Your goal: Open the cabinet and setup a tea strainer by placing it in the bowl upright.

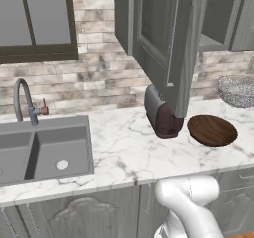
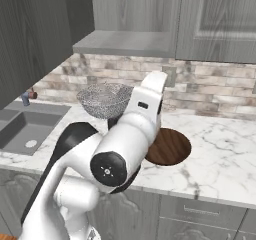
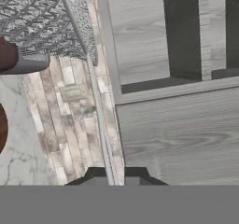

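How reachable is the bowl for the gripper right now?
Probably yes. The gripper seems to hold the tea strainer in the air near the bowl, which lies open and empty. The toaster and the open cabinet door stand on its other side.

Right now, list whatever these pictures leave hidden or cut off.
- tea strainer: left base view, cut by the right edge; hand view, cut by the top left corner.
- bowl: right base view, its left part is behind the arm.
- cabinet: left base view, the open door hides the shelves.
- pincer: hand view, just the tips clear the bottom.
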Available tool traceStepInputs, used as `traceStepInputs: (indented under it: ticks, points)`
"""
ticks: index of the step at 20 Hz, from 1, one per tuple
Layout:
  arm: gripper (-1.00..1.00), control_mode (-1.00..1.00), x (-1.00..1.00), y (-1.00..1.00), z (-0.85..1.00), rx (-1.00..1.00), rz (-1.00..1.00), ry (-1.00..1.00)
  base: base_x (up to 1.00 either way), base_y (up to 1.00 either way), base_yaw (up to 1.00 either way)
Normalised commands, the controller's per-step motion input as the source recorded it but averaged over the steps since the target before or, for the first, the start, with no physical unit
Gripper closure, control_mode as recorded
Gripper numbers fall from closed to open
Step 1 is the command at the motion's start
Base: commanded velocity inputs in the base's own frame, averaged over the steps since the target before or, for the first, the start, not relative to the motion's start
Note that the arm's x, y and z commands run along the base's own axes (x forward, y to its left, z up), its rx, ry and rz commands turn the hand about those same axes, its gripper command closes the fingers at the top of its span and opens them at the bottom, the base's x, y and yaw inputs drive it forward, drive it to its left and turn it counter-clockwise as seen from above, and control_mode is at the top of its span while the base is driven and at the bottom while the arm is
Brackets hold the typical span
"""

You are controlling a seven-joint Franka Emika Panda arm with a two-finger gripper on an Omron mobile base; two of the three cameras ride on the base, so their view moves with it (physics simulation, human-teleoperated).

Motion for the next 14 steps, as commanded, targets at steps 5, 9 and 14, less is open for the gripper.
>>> traceStepInputs:
  ticks: [5, 9, 14]
  points:
    - [1.00, -1.00, -0.19, -0.46, -0.55, 0.00, -0.04, 0.06, 0.00, 0.00, 0.00]
    - [1.00, -1.00, -0.01, -0.41, -0.39, 0.00, -0.02, 0.01, 0.00, 0.00, 0.00]
    - [1.00, -1.00, 0.02, -0.34, -0.37, 0.00, 0.00, 0.00, 0.00, 0.00, 0.00]
